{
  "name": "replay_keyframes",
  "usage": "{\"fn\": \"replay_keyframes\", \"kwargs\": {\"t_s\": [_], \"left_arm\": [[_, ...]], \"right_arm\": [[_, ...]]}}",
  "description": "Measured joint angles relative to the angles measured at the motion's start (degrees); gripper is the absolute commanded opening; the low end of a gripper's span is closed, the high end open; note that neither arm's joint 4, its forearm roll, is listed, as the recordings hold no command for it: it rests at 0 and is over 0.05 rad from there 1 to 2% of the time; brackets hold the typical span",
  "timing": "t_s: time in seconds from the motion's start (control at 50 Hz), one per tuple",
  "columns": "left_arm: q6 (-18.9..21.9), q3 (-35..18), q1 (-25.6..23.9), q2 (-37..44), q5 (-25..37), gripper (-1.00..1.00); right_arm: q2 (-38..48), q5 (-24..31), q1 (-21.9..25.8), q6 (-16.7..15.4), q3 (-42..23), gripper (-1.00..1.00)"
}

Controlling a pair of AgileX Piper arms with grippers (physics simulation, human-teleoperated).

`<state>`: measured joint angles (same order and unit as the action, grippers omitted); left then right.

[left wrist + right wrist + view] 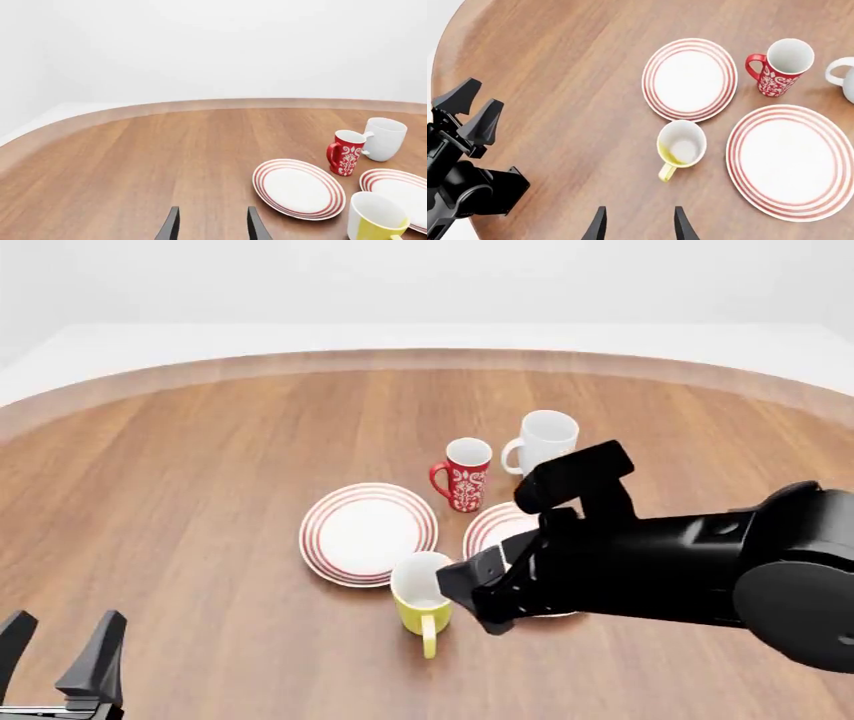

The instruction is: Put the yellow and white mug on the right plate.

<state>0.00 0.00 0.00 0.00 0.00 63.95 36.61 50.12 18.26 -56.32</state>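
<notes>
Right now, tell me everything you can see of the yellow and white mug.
The yellow and white mug is a glossy cylinder, white above and yellow below outside, white inside, empty. It stands upright on the wooden table, mouth up, its yellow handle pointing toward the arms' side. It sits just in front of the left plate and beside the right plate, on neither. Nothing grips it; the right gripper hovers open nearby.

The left hand [62, 643] sits low at the front view's seven o'clock corner, its two dark fingers [103, 638] upright and spread apart, holding nothing. The right arm [694, 560] reaches in from four o'clock, its hand [636, 223] pointing down with fingers parted (nothing between them).
</notes>
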Motion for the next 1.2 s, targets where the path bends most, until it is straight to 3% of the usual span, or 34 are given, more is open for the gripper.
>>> {"fn": "replay_keyframes", "kwargs": {"t_s": [1.2], "left_arm": [[0.0, 0.0, 0.0, 0.0, 0.0, 1.00]], "right_arm": [[7.1, -9.3, -1.6, 1.2, 5.5, 1.00]]}}
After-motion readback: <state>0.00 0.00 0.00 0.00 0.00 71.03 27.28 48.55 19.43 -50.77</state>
